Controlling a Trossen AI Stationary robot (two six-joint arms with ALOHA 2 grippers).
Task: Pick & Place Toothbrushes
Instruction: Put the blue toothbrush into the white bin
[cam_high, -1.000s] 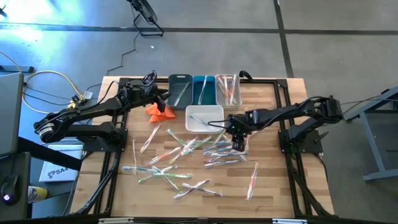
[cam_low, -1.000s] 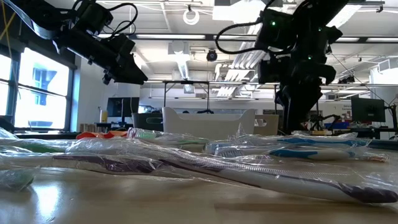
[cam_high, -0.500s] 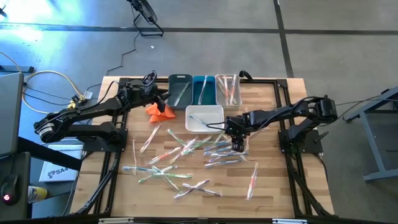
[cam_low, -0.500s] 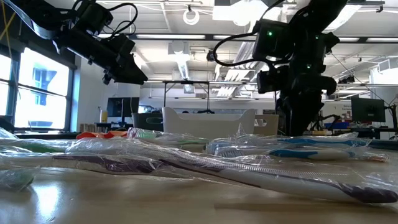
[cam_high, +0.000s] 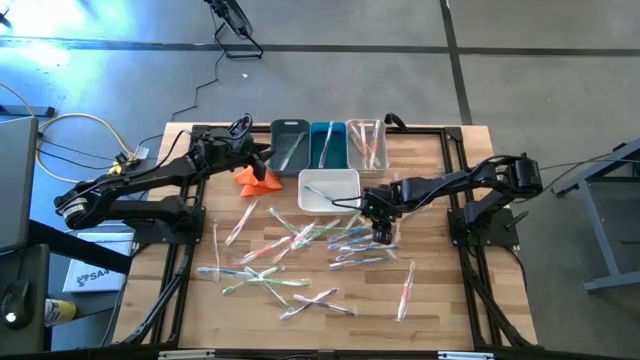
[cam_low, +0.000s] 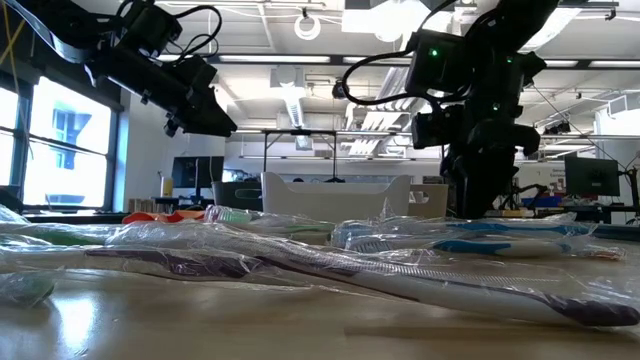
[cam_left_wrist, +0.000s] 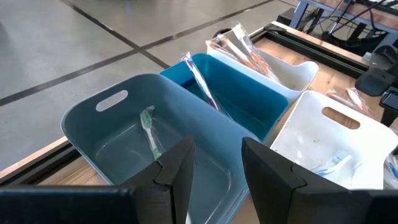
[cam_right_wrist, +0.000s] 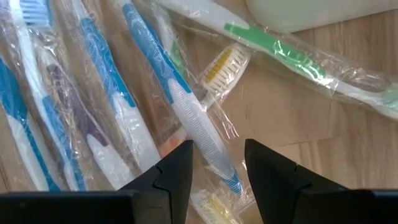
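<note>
Several wrapped toothbrushes (cam_high: 300, 250) lie scattered flat on the wooden table. My right gripper (cam_high: 380, 234) is low over the right side of this pile, open and pointing down. In the right wrist view its fingers (cam_right_wrist: 217, 163) stand on either side of a blue-and-white toothbrush (cam_right_wrist: 186, 112), near its handle end. My left gripper (cam_high: 262, 157) hangs open in the air beside the grey bin (cam_left_wrist: 124, 143), holding nothing. A green toothbrush (cam_left_wrist: 149, 134) lies in that bin. My right gripper comes from above with a finger on each side of the blue-and-white toothbrush's handle (cam_right_wrist: 208, 146), lying across it. I cannot tell whether the fingers touch the wrapper. The toothbrush lies flat on the pile.
A grey bin (cam_high: 289, 145), a blue bin (cam_high: 327, 145) and a clear bin (cam_high: 366, 145) stand in a row at the table's far edge, each with toothbrushes inside. A white bin (cam_high: 329, 190) sits before them. An orange folded cloth (cam_high: 255, 178) lies near the left gripper.
My right gripper has come down toward the pile of toothbrushes, staying open; its tips are now level with the wrappers in the low view. The toothbrushes have not moved.
</note>
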